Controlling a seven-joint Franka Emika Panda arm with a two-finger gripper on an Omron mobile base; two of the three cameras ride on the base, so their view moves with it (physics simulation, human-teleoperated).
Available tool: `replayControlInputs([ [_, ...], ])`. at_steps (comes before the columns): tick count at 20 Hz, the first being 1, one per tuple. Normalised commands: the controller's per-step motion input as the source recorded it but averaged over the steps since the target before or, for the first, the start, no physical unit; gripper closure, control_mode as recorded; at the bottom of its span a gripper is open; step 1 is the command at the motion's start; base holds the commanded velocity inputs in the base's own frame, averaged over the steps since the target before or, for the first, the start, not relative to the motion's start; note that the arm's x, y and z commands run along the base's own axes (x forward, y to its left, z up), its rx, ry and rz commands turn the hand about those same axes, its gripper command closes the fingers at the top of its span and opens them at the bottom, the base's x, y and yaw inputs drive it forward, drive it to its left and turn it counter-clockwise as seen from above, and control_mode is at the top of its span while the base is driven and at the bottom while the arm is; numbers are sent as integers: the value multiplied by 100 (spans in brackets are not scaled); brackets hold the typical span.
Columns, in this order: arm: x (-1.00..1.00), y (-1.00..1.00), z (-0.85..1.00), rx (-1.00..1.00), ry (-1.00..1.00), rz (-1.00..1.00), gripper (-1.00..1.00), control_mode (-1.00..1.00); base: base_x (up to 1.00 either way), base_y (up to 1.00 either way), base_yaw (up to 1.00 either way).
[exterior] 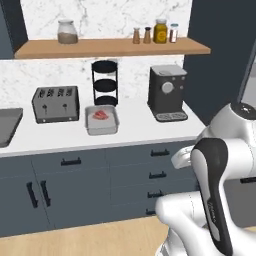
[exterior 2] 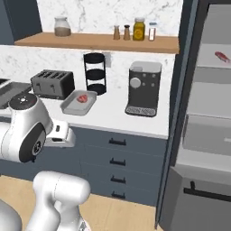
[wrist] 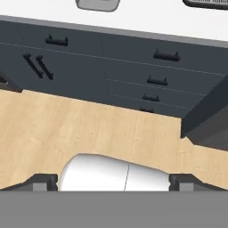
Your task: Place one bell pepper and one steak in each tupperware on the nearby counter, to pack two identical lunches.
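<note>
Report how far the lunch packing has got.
Done: one steak lies in the tupperware on the counter, between the toaster and the coffee machine. No bell pepper is in it. In hand: nothing; the end effector is open over the wooden floor. Left: a second steak sits on a shelf at right, and both peppers remain to be packed.

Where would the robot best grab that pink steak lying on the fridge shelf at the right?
Probably across its narrow width, near the middle. The steak is a flat, elongated slab lying on an open fridge shelf, with the fridge's top above, so coming in from the open front, low and nearly level, looks safer than straight down. The end effector looks open and holds nothing.
</note>
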Motion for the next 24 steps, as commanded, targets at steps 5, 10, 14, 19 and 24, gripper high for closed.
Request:
replayControlInputs([
  [5,0,0,0,0,0,0,-100,100,-14,-100,0],
  [10,0,0,0,0,0,0,-100,100,4,-88,0],
  [14,0,0,0,0,0,0,-100,100,0,-87,0],
  [19,0,0,0,0,0,0,-100,100,1,-68,0],
  [24,0,0,0,0,0,0,-100,100,9,-45,0],
])
